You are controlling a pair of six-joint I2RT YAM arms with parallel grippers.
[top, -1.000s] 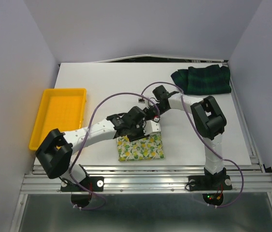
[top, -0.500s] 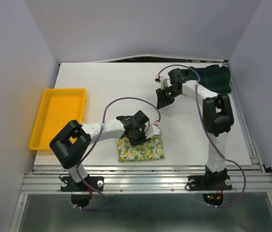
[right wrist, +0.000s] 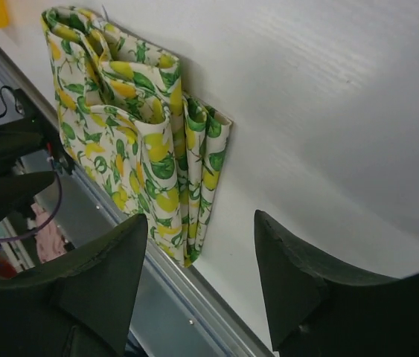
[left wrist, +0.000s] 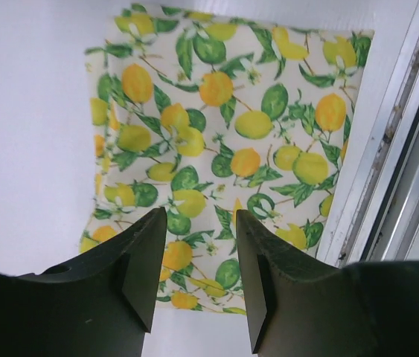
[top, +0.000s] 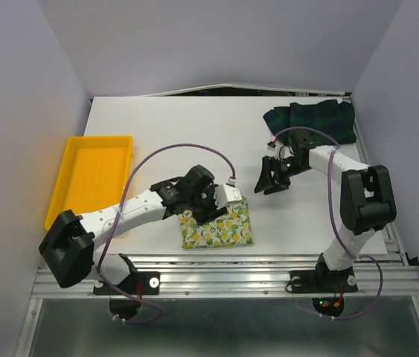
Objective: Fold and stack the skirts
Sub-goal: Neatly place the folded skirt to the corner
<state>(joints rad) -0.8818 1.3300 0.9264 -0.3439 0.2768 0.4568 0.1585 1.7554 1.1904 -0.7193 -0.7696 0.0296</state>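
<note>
White lemon-print skirt (top: 217, 227) folded; we judge green plaid skirt (top: 315, 123) not yet folded, nor stacked. Spread, empty: left pincer (left wrist: 198, 223), right pincer (right wrist: 200, 224).

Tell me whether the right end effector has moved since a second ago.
Yes: the right end effector has drawn off rightward from the lemon skirt's far edge, toward the plaid skirt.

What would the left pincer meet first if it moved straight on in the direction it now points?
The lemon-print skirt, most likely: the open left pincer points straight at the folded cloth, with nothing between them. How near it is I cannot tell.
</note>
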